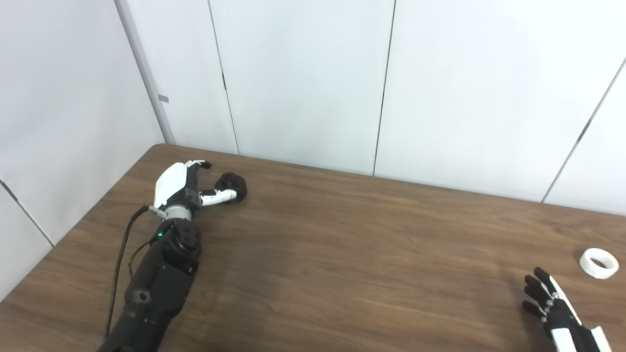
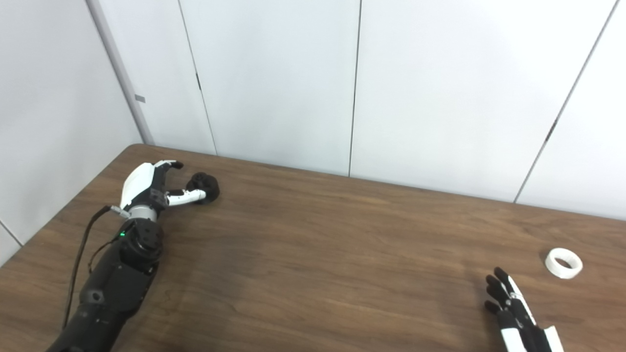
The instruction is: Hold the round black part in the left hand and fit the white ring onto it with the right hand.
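Left hand (image 1: 183,188), fingers apart, seemingly touches the round black part (image 1: 232,187); right hand (image 1: 555,308), fingers spread, lies near the white ring (image 1: 598,263) on the bench (image 1: 367,254)

Left eye: head-high, looking down and forward over the desk (image 1: 342,254).
Right eye: same, set slightly rightward.
Shared: desk, wall panels (image 2: 274,83), both arms.

The round part (image 1: 231,187) lay near the desk's (image 1: 342,254) far left corner, the left hand (image 1: 183,188) just beside it; the ring (image 1: 598,263) sat by the right edge, beyond the right hand (image 1: 555,308).
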Tool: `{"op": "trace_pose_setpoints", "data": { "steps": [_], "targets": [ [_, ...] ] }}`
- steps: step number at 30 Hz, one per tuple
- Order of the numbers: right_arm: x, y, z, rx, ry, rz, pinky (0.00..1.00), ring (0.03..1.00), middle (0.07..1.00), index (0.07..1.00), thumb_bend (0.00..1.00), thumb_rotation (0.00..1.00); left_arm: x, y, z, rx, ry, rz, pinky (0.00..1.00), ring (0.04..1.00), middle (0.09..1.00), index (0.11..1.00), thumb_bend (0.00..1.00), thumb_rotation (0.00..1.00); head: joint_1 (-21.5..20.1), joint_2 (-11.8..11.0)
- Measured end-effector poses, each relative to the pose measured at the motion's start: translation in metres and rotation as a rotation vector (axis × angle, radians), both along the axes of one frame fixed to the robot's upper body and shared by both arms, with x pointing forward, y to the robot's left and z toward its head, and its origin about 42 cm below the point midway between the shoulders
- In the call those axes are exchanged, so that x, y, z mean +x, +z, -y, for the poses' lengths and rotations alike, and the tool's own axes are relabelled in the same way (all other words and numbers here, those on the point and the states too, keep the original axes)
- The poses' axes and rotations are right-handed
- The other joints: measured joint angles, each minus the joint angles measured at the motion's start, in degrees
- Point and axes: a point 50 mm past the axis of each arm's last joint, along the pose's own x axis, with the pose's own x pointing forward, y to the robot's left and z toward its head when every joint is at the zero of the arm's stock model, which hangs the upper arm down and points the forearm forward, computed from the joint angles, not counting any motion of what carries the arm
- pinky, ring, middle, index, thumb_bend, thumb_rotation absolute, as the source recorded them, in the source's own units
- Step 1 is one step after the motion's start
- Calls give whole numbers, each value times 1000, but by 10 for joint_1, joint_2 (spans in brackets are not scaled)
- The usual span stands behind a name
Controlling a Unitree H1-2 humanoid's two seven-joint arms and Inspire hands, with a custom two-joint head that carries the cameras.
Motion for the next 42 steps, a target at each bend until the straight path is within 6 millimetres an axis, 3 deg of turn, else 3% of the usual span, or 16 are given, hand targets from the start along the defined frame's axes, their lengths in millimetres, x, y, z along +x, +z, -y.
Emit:
{"op": "trace_pose_setpoints", "data": {
  "steps": [12, 42],
  "targets": [
    [0, 0, 0, -10, -3, 0, 973, 914, 914, 938, 640, 1000, 8, -15, -4, 10, -29, -92, 1000, 986, 941, 812, 946, 417, -8, 0],
    [-2, 1, -2, -12, -20, 5, 954, 892, 899, 930, 638, 1000, 27, -8, 6, 23, -69, -144, 1000, 1000, 942, 807, 915, 379, -24, -1]
  ]
}}
